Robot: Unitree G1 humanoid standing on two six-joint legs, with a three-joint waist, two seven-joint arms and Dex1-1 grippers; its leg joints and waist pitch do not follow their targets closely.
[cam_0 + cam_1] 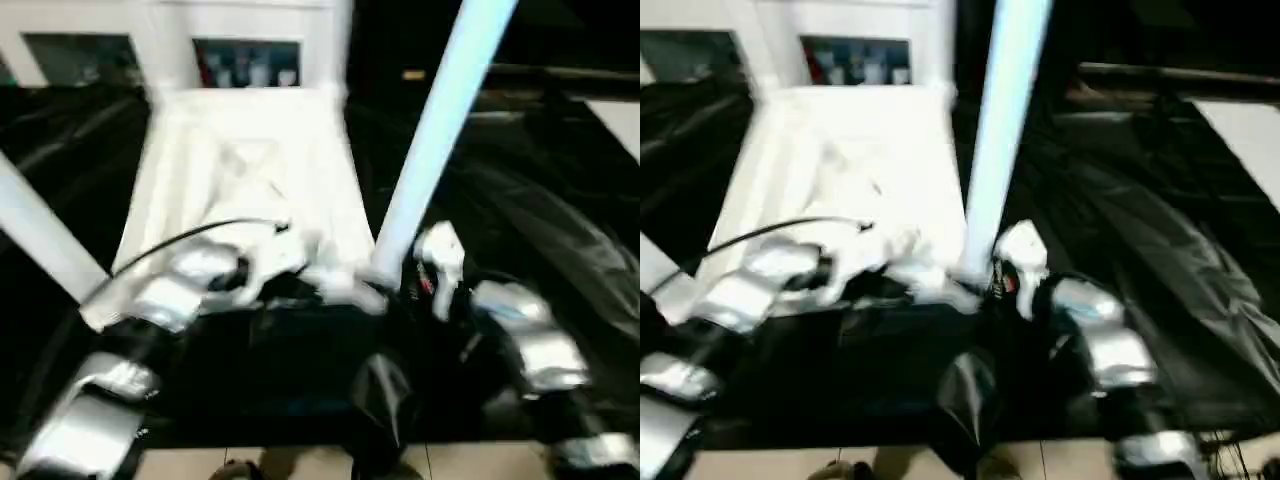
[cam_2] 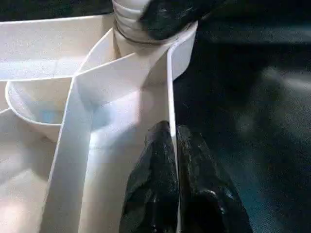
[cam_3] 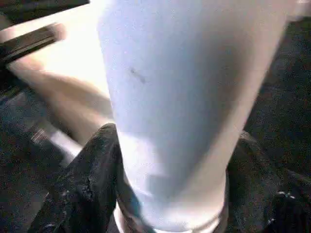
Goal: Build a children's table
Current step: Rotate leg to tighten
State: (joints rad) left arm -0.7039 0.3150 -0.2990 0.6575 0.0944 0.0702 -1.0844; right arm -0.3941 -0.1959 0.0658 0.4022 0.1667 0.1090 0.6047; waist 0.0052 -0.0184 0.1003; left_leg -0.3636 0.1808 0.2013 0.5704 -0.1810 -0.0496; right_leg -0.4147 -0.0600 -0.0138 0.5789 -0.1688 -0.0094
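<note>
Nearest me, my left gripper [image 2: 172, 145] is pinched shut on the thin rim wall of the tabletop [image 1: 250, 170], one finger either side of the plastic, steadying the near corner. The tabletop lies ribbed side up on black sheeting [image 1: 1160, 250], stretching away from my jaws.

Just beyond that grip, at the corner socket [image 2: 138, 34], my right gripper [image 3: 170, 194] is clamped round the base of a leg [image 1: 440, 130]; its two fingers [image 3: 87, 179] stand apart by the tube's width, pressing on opposite sides just above the ridged collar. The leg rises steeply from between them, leaning a little.

To the far side of my left arm, a second leg [image 1: 40, 235] slants up from the tabletop's edge; I cannot tell whether it is seated.

Progress, as I judge it: one leg is entering or standing in its socket, a second is possibly in place. Whether the held leg is fully home cannot be told. The remaining legs already stand at the far corners; next the table must be turned upright.
</note>
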